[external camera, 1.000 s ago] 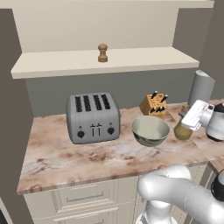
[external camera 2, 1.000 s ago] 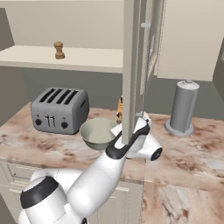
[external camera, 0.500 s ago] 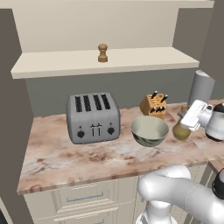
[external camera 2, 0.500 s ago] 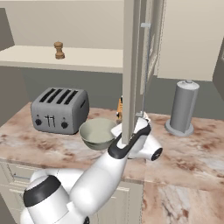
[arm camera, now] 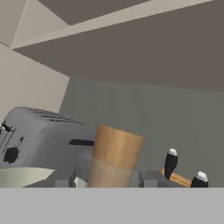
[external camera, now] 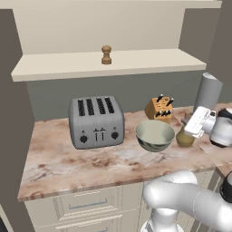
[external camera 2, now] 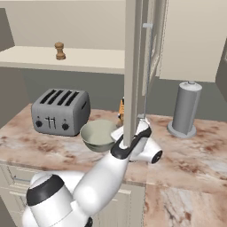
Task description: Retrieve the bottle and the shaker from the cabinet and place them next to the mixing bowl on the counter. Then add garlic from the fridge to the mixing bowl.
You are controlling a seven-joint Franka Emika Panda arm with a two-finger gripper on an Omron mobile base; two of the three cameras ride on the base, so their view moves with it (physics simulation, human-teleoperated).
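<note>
Marble counter (external camera: 68,167), bottle (external camera: 185,138) beside mixing bowl (external camera: 154,134)

Glossy white rounded arm (external camera 2: 102,177) segments, black joint bands, seemingly grey-tipped claw (arm camera: 107,180).

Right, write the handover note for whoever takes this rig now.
Grip: end effector shut on the bottle, up near its stopper.
Placing: bottle being lowered to the counter, just right of the mixing bowl; not yet released.
Waiting: shaker stands on the cabinet shelf.
Left: release, bring shaker beside the mixing bowl, then garlic from the fridge into it.
</note>
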